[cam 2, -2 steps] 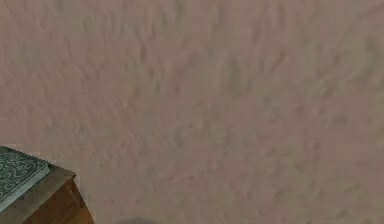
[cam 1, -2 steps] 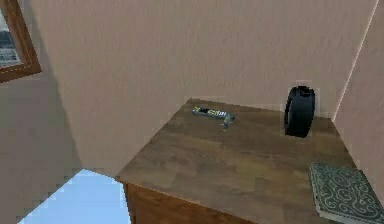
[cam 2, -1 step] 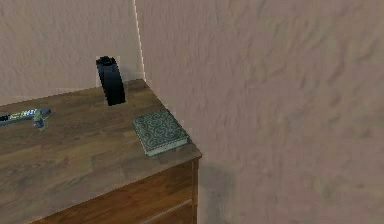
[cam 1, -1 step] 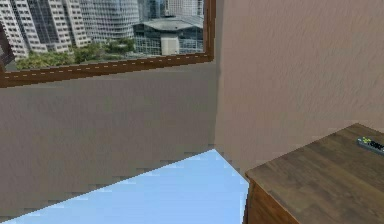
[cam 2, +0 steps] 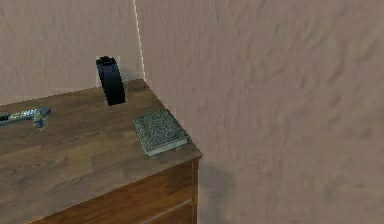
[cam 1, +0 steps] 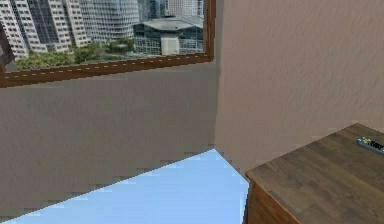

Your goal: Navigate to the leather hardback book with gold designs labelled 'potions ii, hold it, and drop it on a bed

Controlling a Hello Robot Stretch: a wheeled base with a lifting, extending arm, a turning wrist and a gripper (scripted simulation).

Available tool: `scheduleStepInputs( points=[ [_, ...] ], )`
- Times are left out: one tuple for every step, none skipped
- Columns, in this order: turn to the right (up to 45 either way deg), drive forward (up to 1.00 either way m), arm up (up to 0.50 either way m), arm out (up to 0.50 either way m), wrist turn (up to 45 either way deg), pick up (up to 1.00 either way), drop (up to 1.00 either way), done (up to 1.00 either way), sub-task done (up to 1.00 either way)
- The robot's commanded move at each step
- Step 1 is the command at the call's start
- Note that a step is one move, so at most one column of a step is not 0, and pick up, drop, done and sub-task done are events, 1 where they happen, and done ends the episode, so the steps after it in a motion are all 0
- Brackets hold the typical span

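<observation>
A greenish-grey hardback book (cam 2: 160, 131) with a patterned cover lies flat near the right edge of a wooden dresser top (cam 2: 70, 150) in the arm side view. A dark upright object (cam 2: 111, 81) stands behind it at the top's back edge, against the wall. A small grey and dark item (cam 2: 25, 116) lies at the arm side view's left on the same top. The same wooden top (cam 1: 330, 180) shows at the forward view's lower right, with a small dark item (cam 1: 371, 144) at its far right edge.
A window (cam 1: 100, 35) with a wooden frame looks out on city buildings at the forward view's upper left. Beige walls meet in a corner ahead. Pale blue floor (cam 1: 170, 190) runs between the wall and the dresser. A beige wall stands right of the dresser.
</observation>
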Motion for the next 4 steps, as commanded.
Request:
scheduleStepInputs(
  points=[
    [0.0,0.00,0.38,0.00,0.0,0.00,0.00,0.00,0.00],
    [0.0,0.00,0.00,0.22,0.0,0.00,0.00,0.00,0.00],
    [0.0,0.00,0.00,0.00,45.0,0.00,0.00,0.00,0.00],
    [0.0,0.00,0.00,0.00,45.0,0.00,0.00,0.00,0.00]
  ],
)
